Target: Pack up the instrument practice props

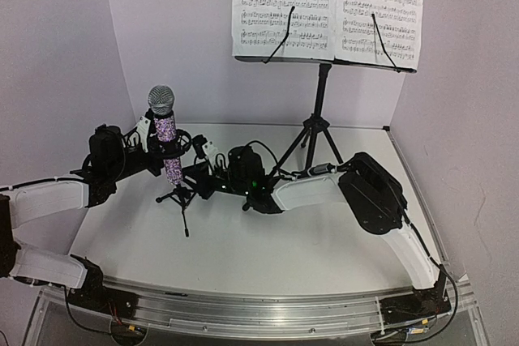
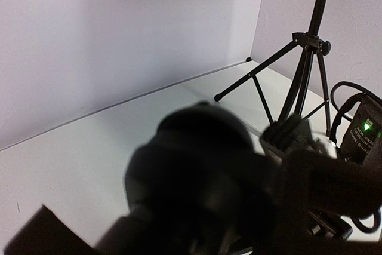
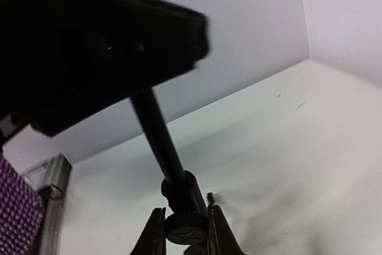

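- Nothing looks packed yet: the tall music stand stands fully set up at the back of the bench, with the sheet-music pages spread on its desk.
- The microphone sits upright in the small mic stand, out in front of the music stand and off toward the left arm's side.
- The left tool is at the microphone's purple body. I cannot tell whether it is clenched or released, since its own wrist view is a dark blur.
- The right tool reaches in on the microphone's music-stand side, close to the mic stand's shaft. It is clenched.
- My judgement is that the job is at its first step, turning the mic stand's knob. Folding both stands and gathering the pages is left.
- Count: one microphone, one mic stand, one music stand and two pages (no box or bag shows anywhere).
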